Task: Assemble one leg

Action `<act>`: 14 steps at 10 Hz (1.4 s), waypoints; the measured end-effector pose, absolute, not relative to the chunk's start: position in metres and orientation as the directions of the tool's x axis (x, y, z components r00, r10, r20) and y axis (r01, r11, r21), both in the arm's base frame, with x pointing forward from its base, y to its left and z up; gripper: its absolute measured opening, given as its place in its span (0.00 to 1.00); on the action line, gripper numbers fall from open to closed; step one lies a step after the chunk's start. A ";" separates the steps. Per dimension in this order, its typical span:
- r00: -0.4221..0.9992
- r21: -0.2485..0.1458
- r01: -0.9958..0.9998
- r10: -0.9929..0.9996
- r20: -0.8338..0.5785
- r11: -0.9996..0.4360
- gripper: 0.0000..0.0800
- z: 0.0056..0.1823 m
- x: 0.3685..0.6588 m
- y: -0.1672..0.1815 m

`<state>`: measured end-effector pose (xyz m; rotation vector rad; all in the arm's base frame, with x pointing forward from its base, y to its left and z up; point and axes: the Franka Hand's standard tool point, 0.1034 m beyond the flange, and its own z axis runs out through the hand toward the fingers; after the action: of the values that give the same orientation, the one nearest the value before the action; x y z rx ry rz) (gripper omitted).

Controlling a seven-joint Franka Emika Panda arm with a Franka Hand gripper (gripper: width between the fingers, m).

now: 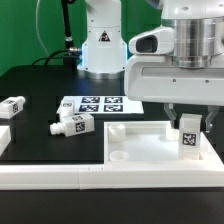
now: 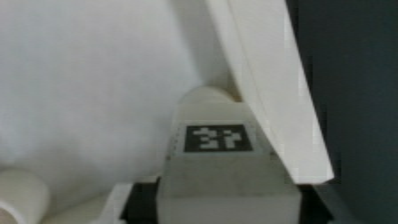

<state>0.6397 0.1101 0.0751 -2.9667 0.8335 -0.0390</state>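
Near the left edge of the black table (image 1: pixel 40 85), at least three spare legs are seen lying on their sides: one leg (image 1: pixel 12 107) at the far left, two more (image 1: pixel 73 123) (one with its white stub pointing left) at the near left corner of the marker board (image 1: pixel 100 104), which lies flat toward the middle. None is touched. The large white panel (image 1: pixel 135 150) with its raised rim occupies the front right part of the table, and a round recess (image 1: pixel 117 157) is visible in its near left corner.

At the right, the held leg (image 1: pixel 189 137) is gripped upright between the fingers of the gripper (image 1: pixel 189 118), which is closed narrowly on it, tag face outward. It stands in the panel's right front corner, low against the rim.

The step in hand appears to be seating this leg into the panel. It would best be done by keeping the leg (image 2: pixel 217 150) vertical, its lower end in the corner socket, and turning it to screw it in. A tilted entry would likely jam.

All furniture parts appear to be matte white moulded plastic, hard and smooth; the leg is blocky with flat faces, its tag (image 2: pixel 219 138) printed black. In the wrist view the panel's rim (image 2: pixel 267 90) runs as a straight, thin-edged ridge close beside the leg.
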 end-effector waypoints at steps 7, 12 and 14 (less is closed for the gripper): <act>-0.013 -0.023 -1.000 -0.996 -0.085 0.015 0.36 0.074 0.644 0.111; 0.020 -0.033 -0.999 -0.996 -0.083 -0.017 0.72 0.073 0.643 0.111; 0.377 -0.068 -0.925 -0.925 -0.057 -0.373 0.79 0.075 0.645 0.110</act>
<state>0.6448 0.1104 0.0745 -2.5319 1.7062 0.0144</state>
